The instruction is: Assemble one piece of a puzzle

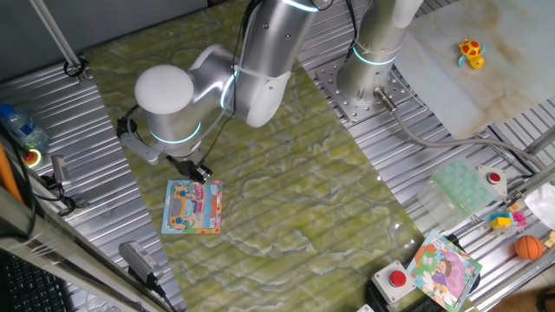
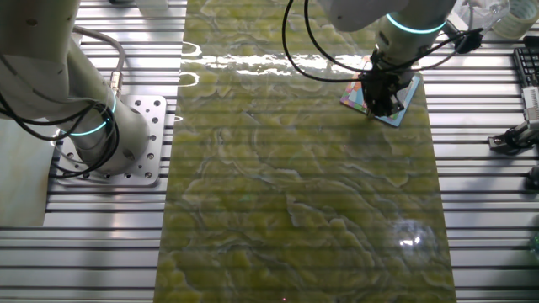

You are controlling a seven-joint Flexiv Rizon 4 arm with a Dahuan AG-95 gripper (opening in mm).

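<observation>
The puzzle (image 1: 192,208) lies flat on the green mat at the front left, with a light-blue border and an orange, pink and yellow cartoon. In the other fixed view the puzzle (image 2: 408,99) lies at the far right, partly covered by the gripper. My gripper (image 1: 199,172) points down over the board's far edge, very close to its surface; it also shows in the other fixed view (image 2: 378,108). Its fingers look close together, but the gap is hidden. The small pink piece is not visible in either view.
A second arm's base (image 1: 373,61) stands at the back; it also shows in the other fixed view (image 2: 93,126). A purple-and-green board (image 1: 444,269), a red button (image 1: 397,279), an orange ball (image 1: 528,248) and a yellow toy (image 1: 471,54) lie at the right.
</observation>
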